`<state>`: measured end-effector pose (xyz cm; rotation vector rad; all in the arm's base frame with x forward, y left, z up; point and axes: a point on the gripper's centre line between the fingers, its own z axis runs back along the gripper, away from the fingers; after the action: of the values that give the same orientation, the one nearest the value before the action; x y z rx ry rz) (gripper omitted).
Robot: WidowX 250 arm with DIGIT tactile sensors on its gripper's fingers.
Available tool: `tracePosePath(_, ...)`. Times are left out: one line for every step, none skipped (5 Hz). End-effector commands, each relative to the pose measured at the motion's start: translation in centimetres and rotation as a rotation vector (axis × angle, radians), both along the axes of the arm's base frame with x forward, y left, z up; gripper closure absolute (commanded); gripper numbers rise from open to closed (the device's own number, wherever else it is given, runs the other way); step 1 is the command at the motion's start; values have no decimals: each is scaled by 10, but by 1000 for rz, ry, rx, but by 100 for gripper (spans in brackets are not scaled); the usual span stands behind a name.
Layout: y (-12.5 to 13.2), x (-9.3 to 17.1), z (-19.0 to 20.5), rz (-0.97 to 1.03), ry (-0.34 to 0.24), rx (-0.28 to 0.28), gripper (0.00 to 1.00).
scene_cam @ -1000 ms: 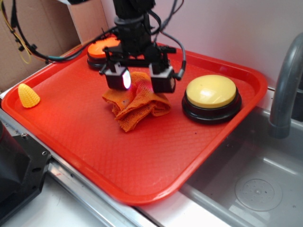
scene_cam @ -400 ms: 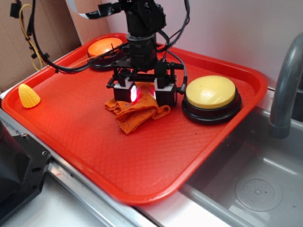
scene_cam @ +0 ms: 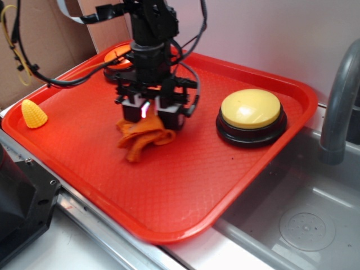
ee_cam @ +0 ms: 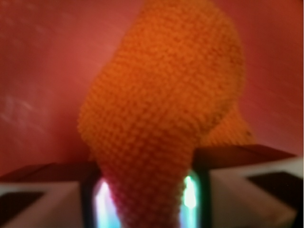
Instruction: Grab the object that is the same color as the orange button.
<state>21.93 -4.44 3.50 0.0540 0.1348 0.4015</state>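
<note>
Orange terry cloth rag point(scene_cam: 142, 138) pinched between the closed jaws of the gripper point(scene_cam: 151, 114), hanging straight below the fingertips, bunched, long axis running down and toward the tray's near-left side. Lower end apparently brushing the red tray point(scene_cam: 185, 185), left of the yellow-topped button point(scene_cam: 251, 109). Orange button point(scene_cam: 115, 58) behind the arm. Wrist vertical, pointing down; next move likely a straight lift.
</note>
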Motion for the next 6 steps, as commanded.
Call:
tracePosePath(0, -22, 70, -83, -69, 75, 100)
tracePosePath(-16, -29, 109, -155, -112, 20, 100)
tracePosePath(-47, -32, 130, -278, -162, -46, 100)
tracePosePath(-61, -33, 141, -343, -175, 27, 100)
tracePosePath(-31, -23, 141, -302, -177, 72, 100)
tracePosePath(10, -20, 135, -240, -177, 36, 100)
